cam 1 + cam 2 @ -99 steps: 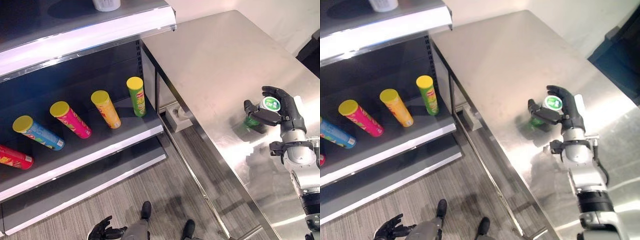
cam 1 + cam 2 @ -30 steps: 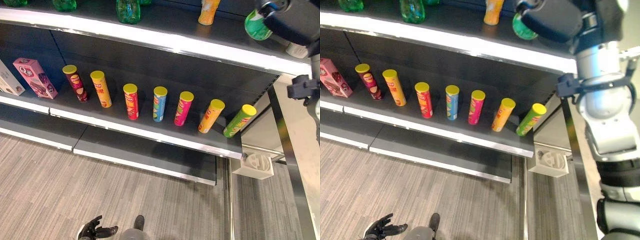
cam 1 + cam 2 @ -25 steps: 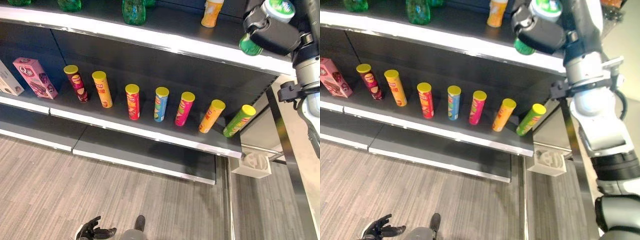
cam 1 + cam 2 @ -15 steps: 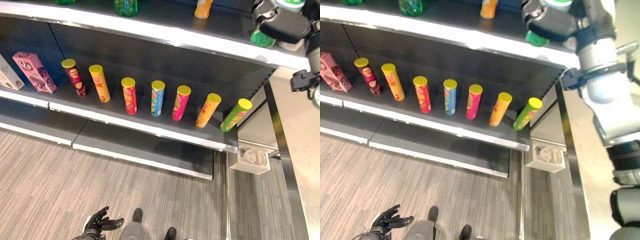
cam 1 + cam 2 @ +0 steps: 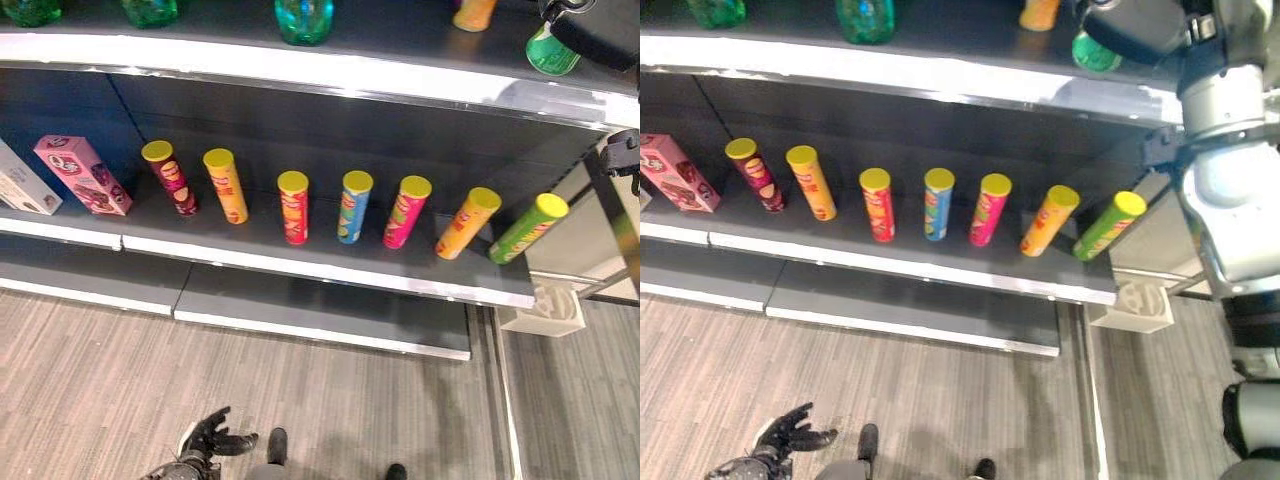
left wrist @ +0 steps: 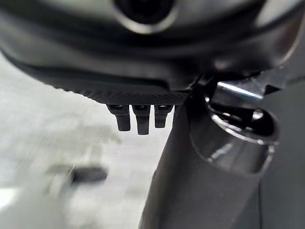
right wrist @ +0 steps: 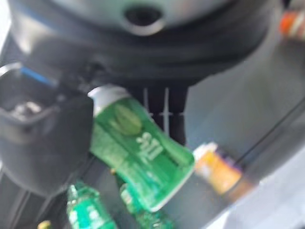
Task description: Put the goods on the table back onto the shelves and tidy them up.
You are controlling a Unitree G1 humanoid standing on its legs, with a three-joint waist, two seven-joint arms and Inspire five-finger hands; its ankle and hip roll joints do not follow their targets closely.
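Now placing: right hand [image 5: 1140,25] clamped on small green plastic bottle [image 7: 138,152] over dark upper shelf [image 5: 300,70]; next, lower it upright beside the orange bottle [image 5: 1040,14].

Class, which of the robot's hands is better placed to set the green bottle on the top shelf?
The right hand: it grips the green bottle at the top shelf; the left hand hangs near the floor.

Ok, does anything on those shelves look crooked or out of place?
The chip cans on the middle shelf all stand upright. The right robot hand holds a green bottle tilted above the top shelf.
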